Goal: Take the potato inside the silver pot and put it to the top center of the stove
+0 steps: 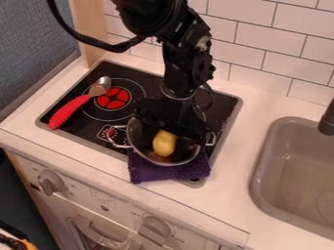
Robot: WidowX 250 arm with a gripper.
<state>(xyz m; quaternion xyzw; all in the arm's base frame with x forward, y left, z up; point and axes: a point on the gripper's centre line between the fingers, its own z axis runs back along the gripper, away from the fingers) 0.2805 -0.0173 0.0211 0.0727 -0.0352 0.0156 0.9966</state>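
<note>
1. While the smooth, yellow, oval potato (164, 144) lies inside the round silver metal pot (156, 160), the black two-finger gripper (171, 125) hangs close over it, and I cannot tell how far open it is or whether it has hold of anything.
2. The potato looks light and fairly stiff, so a firm squeeze should do it little harm; its rounded, glossy skin may well slip or roll.
3. The best hold is probably across its narrow middle, clear of the tapering ends and the pot's wall.
4. It then wants a straight lift past the rim and a gentle release at the top center of the flat black stove (225, 105)
</note>
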